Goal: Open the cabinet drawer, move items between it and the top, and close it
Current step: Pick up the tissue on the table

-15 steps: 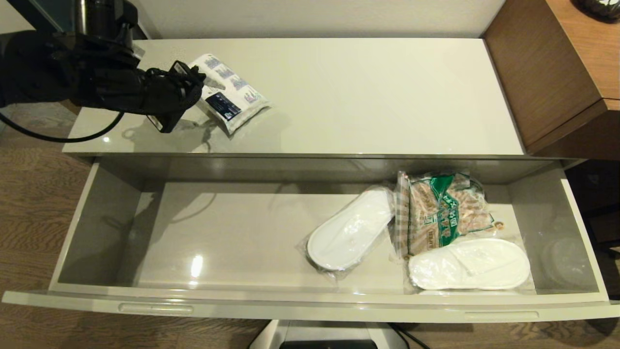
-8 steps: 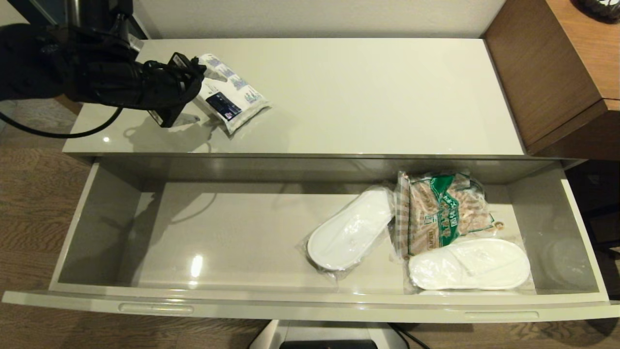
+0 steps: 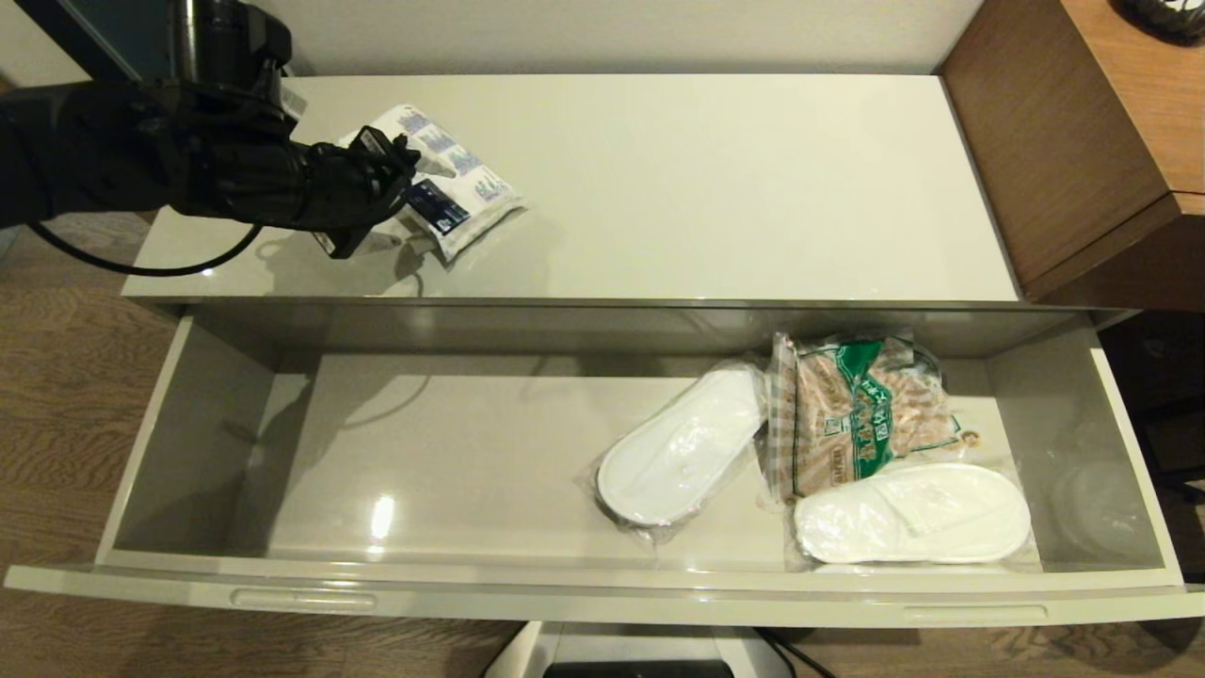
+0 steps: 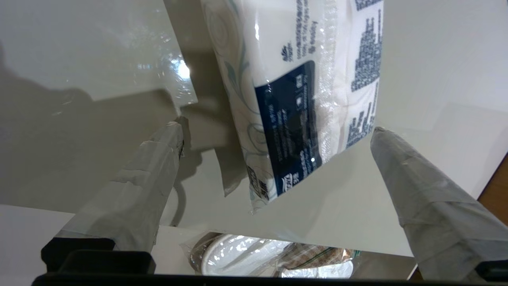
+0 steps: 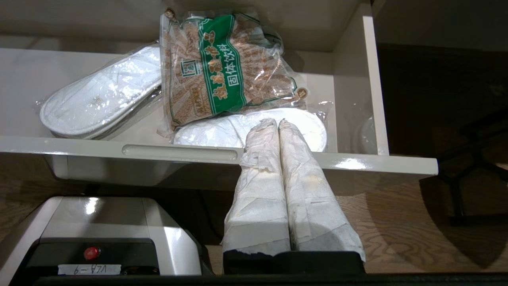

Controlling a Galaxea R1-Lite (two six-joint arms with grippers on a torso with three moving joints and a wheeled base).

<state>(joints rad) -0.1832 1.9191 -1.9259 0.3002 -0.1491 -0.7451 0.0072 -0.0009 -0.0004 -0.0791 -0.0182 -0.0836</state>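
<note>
So the small white soft tissue packet with blue prints and a dark label (image 3: 450, 184) is lying flat on the long glossy beige-grey cabinet top (image 3: 715, 188), toward its back left corner and turned at an angle to the edges. The left gripper (image 3: 391, 193) is right at the packet's left end, low over the top, with its tape-wrapped fingers (image 4: 151, 174) spread wide, one on either side of the packet's end and not pinching it. Below, the wide glossy beige-grey cabinet drawer (image 3: 602, 593) is pulled all the way out. In its right half there's a flat white slipper in clear plastic wrap (image 3: 682, 457) lying diagonally, a second wrapped white slipper (image 3: 911, 513) by the front right corner, and a brown and green snack bag (image 3: 861, 414) between them toward the back, overlapping the second slipper. The right gripper (image 5: 278, 127) sits low in front of the drawer's right end, its fingers pressed together with nothing between them.
</note>
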